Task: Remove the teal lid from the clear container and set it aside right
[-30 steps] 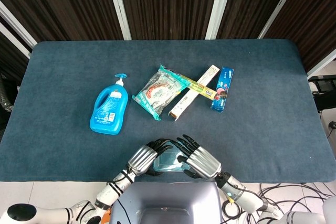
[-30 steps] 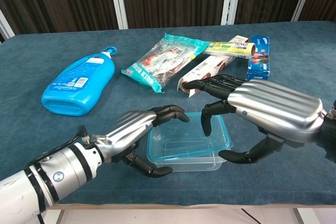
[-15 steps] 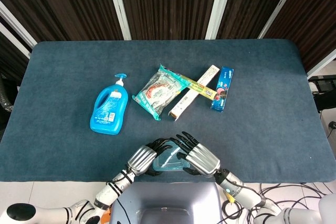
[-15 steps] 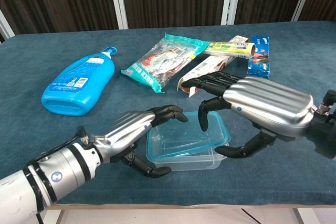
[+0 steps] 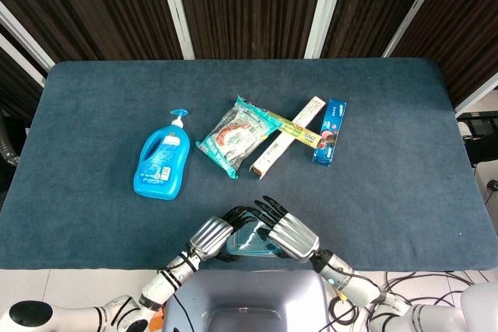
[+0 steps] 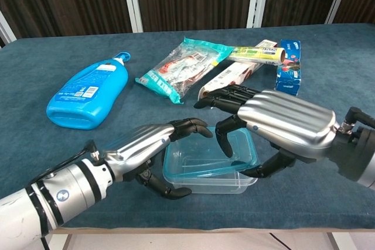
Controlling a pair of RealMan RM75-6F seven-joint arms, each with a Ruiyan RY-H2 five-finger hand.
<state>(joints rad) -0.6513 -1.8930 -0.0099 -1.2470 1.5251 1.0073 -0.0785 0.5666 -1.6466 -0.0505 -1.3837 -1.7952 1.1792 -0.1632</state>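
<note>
The clear container [image 6: 225, 182] sits at the table's near edge, in front of me. My left hand [image 6: 147, 149] grips its left side, fingers over the rim and thumb low against the wall. The teal lid [image 6: 193, 164] lies tilted on top, its right edge raised off the container. My right hand [image 6: 275, 126] pinches that right edge, fingers on top and thumb beneath. In the head view both hands, left hand [image 5: 212, 235] and right hand [image 5: 288, 232], cover most of the lid [image 5: 249, 241].
A blue soap bottle [image 6: 88, 92] lies at the left. A snack bag [image 6: 184, 65], a long carton [image 6: 225, 77], a yellow-green tube box [image 6: 258, 55] and a blue packet [image 6: 289, 65] are piled behind the container. Bare blue cloth [image 5: 405, 184] lies to the right.
My right hand has shifted slightly left and closed on the lid. The lid's right edge is still raised off the container. My left hand has stayed put.
</note>
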